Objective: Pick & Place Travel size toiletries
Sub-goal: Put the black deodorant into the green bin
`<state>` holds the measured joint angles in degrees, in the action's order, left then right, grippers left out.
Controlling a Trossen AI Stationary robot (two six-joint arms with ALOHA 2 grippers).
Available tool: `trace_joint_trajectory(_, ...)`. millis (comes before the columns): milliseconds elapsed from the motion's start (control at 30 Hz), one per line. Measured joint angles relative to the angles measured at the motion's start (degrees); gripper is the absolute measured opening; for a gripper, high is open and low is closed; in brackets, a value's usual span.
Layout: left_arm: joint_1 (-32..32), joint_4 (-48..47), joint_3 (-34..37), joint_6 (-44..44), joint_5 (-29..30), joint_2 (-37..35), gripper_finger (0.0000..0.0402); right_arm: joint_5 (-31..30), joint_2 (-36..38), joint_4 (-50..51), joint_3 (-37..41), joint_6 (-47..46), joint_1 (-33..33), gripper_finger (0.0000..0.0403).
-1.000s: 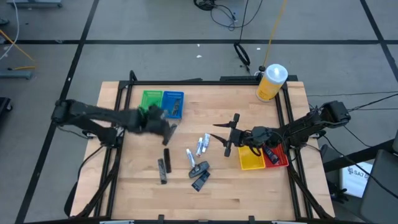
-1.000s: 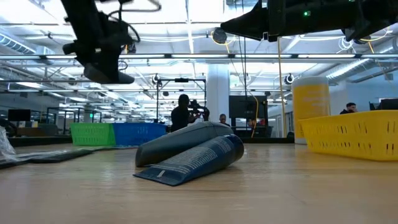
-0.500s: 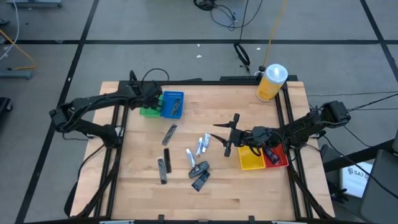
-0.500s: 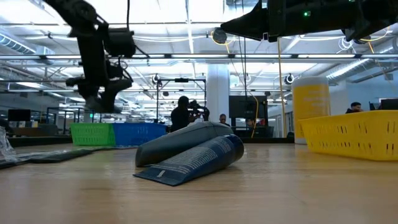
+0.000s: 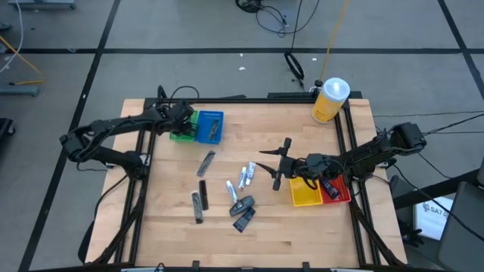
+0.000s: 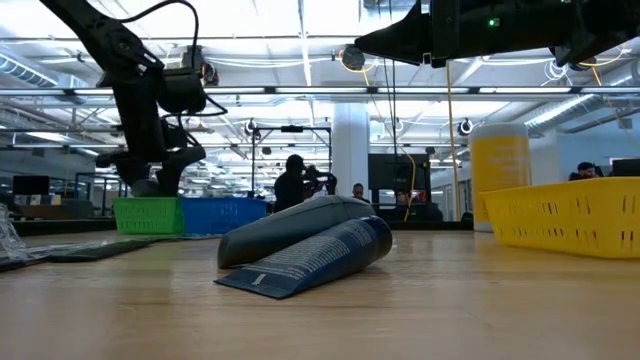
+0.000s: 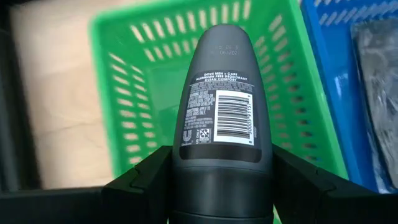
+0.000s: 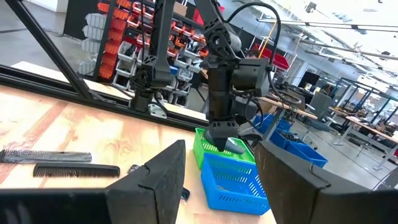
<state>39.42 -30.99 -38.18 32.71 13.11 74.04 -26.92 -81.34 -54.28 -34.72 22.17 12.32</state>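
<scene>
light: bright overhead strips | shadows: soft | blur: wrist-view background

high: overhead; low: tabletop level; wrists: forward; all share green tray (image 5: 181, 128)

Readable print sits on the dark deodorant stick (image 7: 219, 106) in the left wrist view. Its back label says "DOVE MEN + CARE", then "ALUMINUM FREE DEODORANT", then "CLEAN COMFORT". Under that comes a block of tiny print, too small to read, with a barcode at its 3 o'clock and a small square code below. Near the rounded tip a faint stamped date code shows, digits unclear. Nothing else can be read in the other views.
</scene>
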Motion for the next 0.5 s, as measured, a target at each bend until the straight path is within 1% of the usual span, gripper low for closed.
trace_joint_trajectory(100, 0.00, 2.68, 1.37, -0.16, -1.60, -0.01, 0.0212, 0.00, 0.00, -0.02, 0.00, -0.01, 0.00, 0.0185)
trace_joint_trajectory(200, 0.00, 2.66, 1.90, -0.66, -2.42, 0.00, 0.0222, 0.00, 0.00, -0.06, 0.00, -0.02, 0.00, 0.0185)
trace_joint_trajectory(367, 0.00, 2.83, 1.89, -0.70, -3.04, -0.02, 0.0260, 0.00, 0.02, -0.31, 0.00, -0.28, 0.00, 0.0185)
trace_joint_trajectory(500, 0.00, 2.96, 1.89, -1.32, -1.90, -0.02, 0.0287, -0.02, 0.02, -0.29, 0.00, -0.26, 0.13, 0.0185)
